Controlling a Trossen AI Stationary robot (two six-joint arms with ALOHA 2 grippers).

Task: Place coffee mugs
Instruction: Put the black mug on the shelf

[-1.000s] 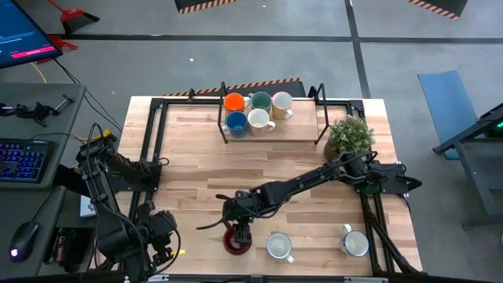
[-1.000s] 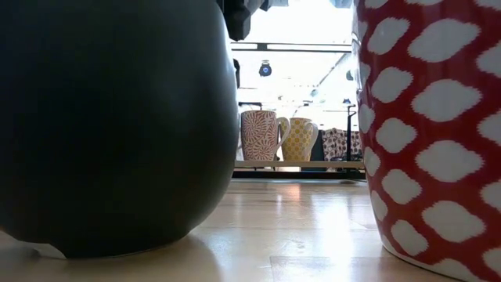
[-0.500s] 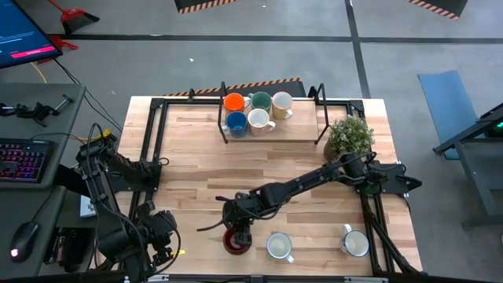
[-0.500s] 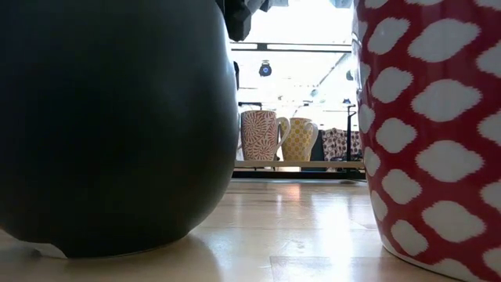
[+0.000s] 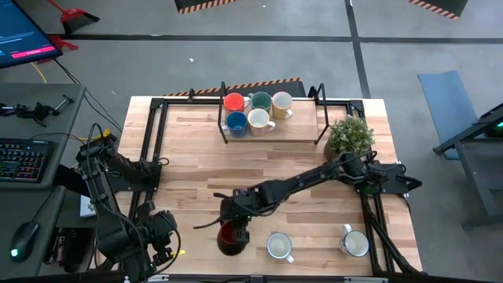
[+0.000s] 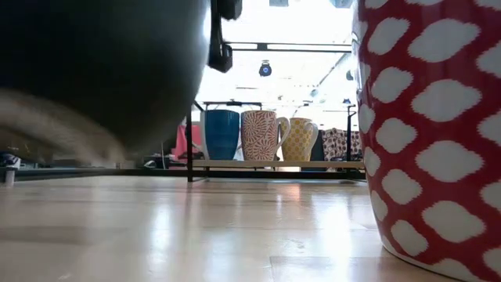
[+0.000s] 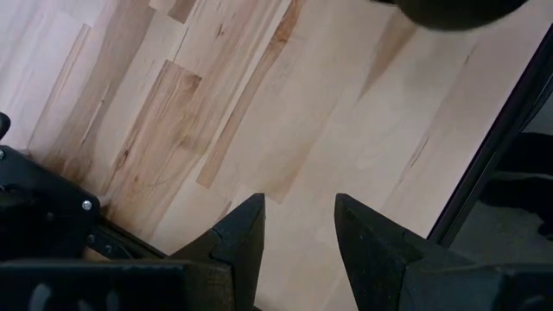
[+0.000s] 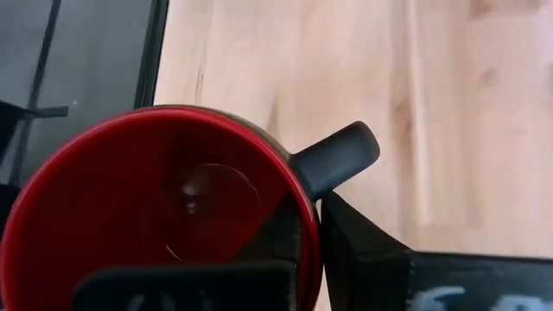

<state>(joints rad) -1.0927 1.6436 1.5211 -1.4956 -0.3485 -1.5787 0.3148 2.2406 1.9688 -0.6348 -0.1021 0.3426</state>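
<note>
Step in hand: picking up the dark red mug (image 5: 229, 237), which sits at the near edge of the tabletop (image 5: 196, 157), well in front of the rack (image 5: 271, 126) that carries five other mugs; in the low view its dark belly looks raised off the wood, so I judge the lift has begun

Landmark: the rack at the far side of the tabletop, with the potted plant (image 5: 350, 135) just beside its right end

Right pincer (image 5: 234, 223): closed on the rim of the dark red mug, one finger inside the red bowl and one outside, right next to the handle (image 8: 337, 157)

Left pincer (image 7: 298, 229): partly open, nothing between its fingers, hanging over bare wood near the left front corner, far from the rack; that arm is waiting

Mugs on the rack: orange (image 5: 233, 101), teal-green (image 5: 260, 101) and a cream one (image 5: 282, 102) in the back row, blue (image 5: 236, 122) and a white one (image 5: 258, 119) in the front row

Mugs still to place: two pale ones, one (image 5: 279, 246) just right of the dark red mug and one (image 5: 354, 242) farther right, both as far from the rack as it is; a red-and-white patterned mug (image 6: 434, 125) fills the right of the low view, and I cannot match it to the high view

Next move, as I judge it: raise the mug clear of the wood, carry it back toward the rack, and set it in the free part of the front row right of the white mug, keeping the thin rim grip from letting the mug tilt
</note>
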